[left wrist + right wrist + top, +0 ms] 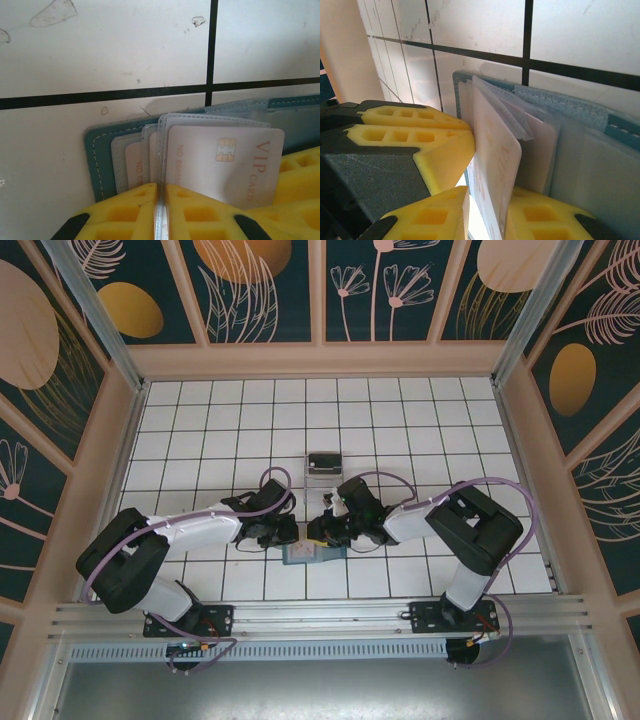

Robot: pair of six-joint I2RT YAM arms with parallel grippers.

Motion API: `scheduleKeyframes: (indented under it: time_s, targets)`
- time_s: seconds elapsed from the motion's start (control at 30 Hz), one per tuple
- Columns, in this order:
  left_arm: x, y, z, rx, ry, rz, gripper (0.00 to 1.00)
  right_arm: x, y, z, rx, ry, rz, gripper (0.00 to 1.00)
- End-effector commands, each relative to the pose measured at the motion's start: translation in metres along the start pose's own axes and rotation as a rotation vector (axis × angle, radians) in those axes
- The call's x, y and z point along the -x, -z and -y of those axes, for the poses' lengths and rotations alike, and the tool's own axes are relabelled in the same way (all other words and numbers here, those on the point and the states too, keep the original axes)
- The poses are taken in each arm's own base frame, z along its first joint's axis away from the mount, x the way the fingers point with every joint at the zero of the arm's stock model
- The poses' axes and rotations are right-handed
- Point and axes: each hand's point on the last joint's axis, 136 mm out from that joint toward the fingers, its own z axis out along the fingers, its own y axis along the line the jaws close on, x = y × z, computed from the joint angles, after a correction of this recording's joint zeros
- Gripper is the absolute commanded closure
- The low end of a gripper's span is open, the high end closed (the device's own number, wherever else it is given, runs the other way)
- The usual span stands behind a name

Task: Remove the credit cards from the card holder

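Where the two arms meet just past their bases, the left gripper is pinched tight on a clear sleeve of the open teal card holder, which lies flat on the white tiles. The right gripper stands narrow around a pale pink card, though I cannot tell if it grips. Farther back sits a black box.

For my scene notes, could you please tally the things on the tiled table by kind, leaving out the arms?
Teal wallet: 1
Pale cards showing in its sleeves: 3 (more may be hidden)
Small box: 1
Total: 5
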Motion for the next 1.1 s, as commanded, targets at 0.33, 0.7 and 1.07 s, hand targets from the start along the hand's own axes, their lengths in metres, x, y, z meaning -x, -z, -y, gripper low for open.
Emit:
scheduleKeyframes:
  time_s: [0.33, 0.7, 1.07]
  targets:
    - [-0.023, -0.005, -0.040, 0.171, -0.009, -0.079, 0.86, 0.002, 0.022, -0.029, 0.082, 0.069, 0.050, 0.79]
    - [-0.023, -0.004, -0.040, 0.176, -0.009, -0.079, 0.87, 0.005, 0.031, -0.011, -0.042, 0.052, 0.078, 0.94]
    - [-0.016, 0.000, -0.033, 0.161, -0.010, -0.054, 0.87, 0.012, 0.071, -0.009, -0.189, 0.123, 0.118, 0.95]
